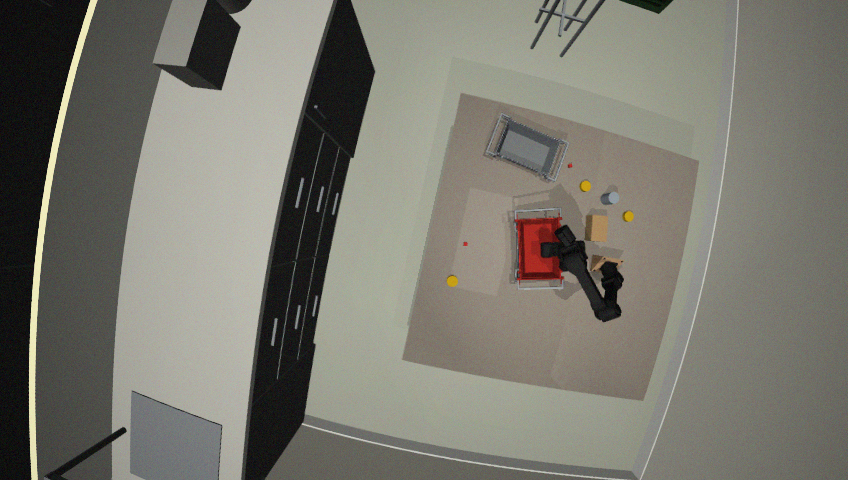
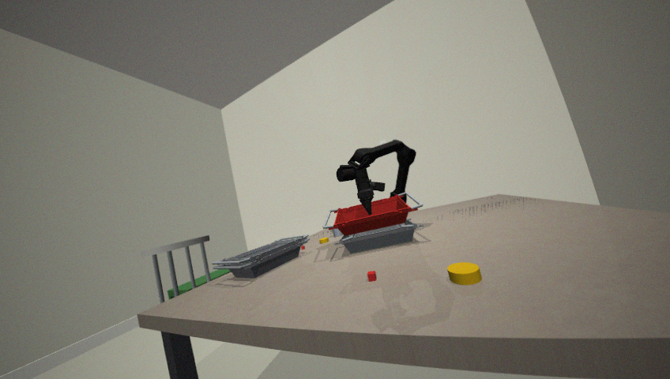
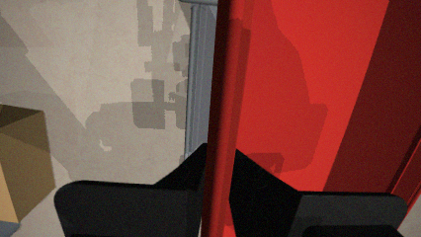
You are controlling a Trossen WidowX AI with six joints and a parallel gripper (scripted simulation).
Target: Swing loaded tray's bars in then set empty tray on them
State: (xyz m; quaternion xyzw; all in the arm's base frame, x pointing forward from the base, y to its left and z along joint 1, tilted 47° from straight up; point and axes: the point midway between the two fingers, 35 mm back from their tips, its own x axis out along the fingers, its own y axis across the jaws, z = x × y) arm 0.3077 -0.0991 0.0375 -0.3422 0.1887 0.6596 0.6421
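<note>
The red tray (image 1: pixel 519 252) (image 2: pixel 376 224) (image 3: pixel 221 94) is empty, with a wire bar (image 1: pixel 538 210) (image 2: pixel 329 219) swung out at one end and another bar (image 1: pixel 540 286) (image 2: pixel 413 200) at the other. My gripper (image 2: pixel 369 213) (image 3: pixel 215 150) is shut on the red tray's long rim, on the arm's side. The red tray is right above a grey tray (image 2: pixel 382 240) (image 3: pixel 199 84) that stands on the table, and roughly parallel to it. The red tray hides the grey tray's inside, its load and most of its bars. I cannot tell whether the two trays touch.
Another grey tray (image 1: pixel 526 149) (image 2: pixel 276 264) with wire bars stands at the table's far left corner. A tan box (image 1: pixel 596 228) (image 3: pixel 35 163), a grey-blue cylinder (image 1: pixel 610 198) and yellow discs (image 1: pixel 585 186) (image 1: pixel 628 216) (image 1: pixel 452 281) stand around. Red cubes (image 1: pixel 465 243) (image 1: pixel 569 165) lie on the table.
</note>
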